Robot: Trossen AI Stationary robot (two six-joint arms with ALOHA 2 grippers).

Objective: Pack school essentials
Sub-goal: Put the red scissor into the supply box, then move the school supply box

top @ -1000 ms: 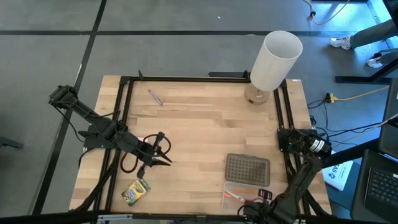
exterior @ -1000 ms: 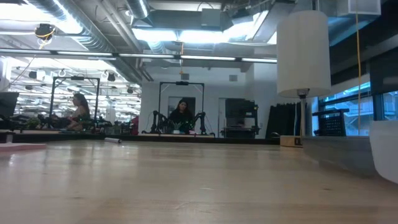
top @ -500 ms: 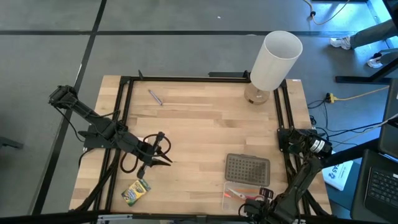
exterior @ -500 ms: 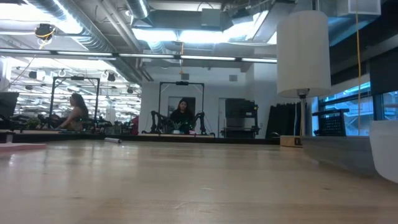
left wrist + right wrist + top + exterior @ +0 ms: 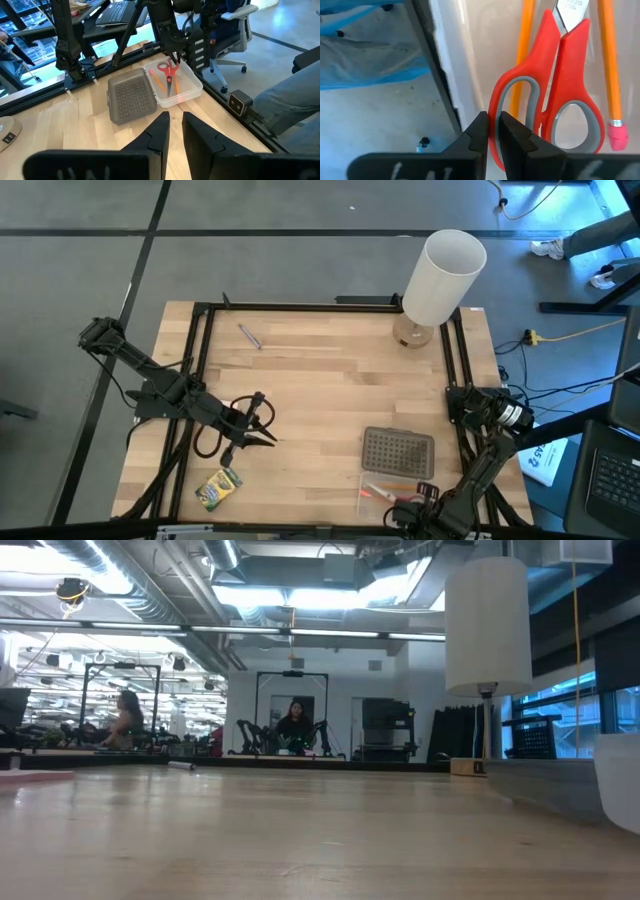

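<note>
My right gripper lowers the red-handled scissors [image 5: 560, 85] into the clear box [image 5: 192, 92] near the table's near right corner. Two orange pencils [image 5: 607, 60] lie below them. My right gripper [image 5: 493, 122] points down into the box, shut on the scissors. My left gripper [image 5: 175, 122] hovers slightly open over the table's left half, touching nothing. The green-yellow crayon box [image 5: 219, 488] lies flat near the near left corner. The purple pen [image 5: 249, 336] lies near the far left. A pink flat edge [image 5: 30, 778] shows at the low view's left. My right gripper pinches the rim of one finger loop [image 5: 495, 102] at the handle end of the scissors. One finger stands outside the loop and the other [image 5: 515, 137] over its opening. The fingers come from above, pointing down. The scissors hang just above the pencils.
The grey dotted lid [image 5: 398, 452] lies on the table just beyond the box. The tall white cylinder lamp [image 5: 440, 275] stands at the far right corner. A black frame rail [image 5: 205, 360] runs around the tabletop. The wooden middle [image 5: 330, 390] is bare. People sit in the room behind.
</note>
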